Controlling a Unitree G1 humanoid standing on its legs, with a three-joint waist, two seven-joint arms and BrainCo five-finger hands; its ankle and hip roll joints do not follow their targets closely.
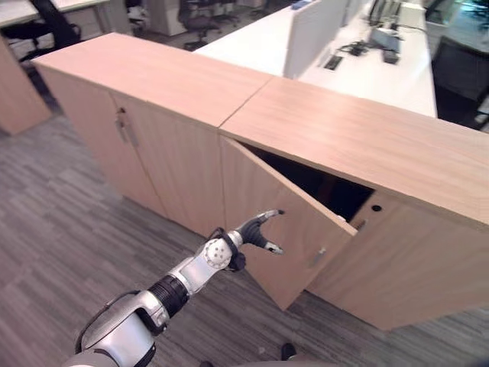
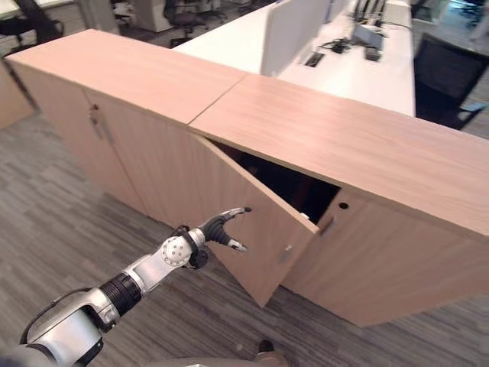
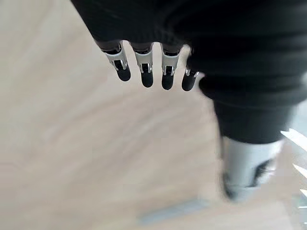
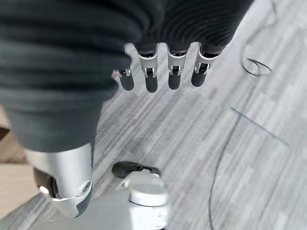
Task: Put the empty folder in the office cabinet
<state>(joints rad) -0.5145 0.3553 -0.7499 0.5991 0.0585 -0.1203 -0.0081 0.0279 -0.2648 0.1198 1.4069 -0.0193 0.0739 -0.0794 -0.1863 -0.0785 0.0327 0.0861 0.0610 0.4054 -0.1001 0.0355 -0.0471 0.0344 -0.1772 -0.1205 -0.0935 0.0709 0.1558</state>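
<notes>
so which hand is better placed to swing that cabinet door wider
Left. The left hand is open, right at the face of the half-open door. The right hand hangs open over the floor, away from the cabinet.

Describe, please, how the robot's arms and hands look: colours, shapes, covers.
The left arm is silver-grey, built of rounded segments with a black ribbed band and a ball-like wrist joint. The left hand has a dark ribbed cover and slim silver fingers with dark rounded tips, and a thicker silver thumb. The right hand looks the same: dark ribbed cover, silver fingers, dark tips.
</notes>
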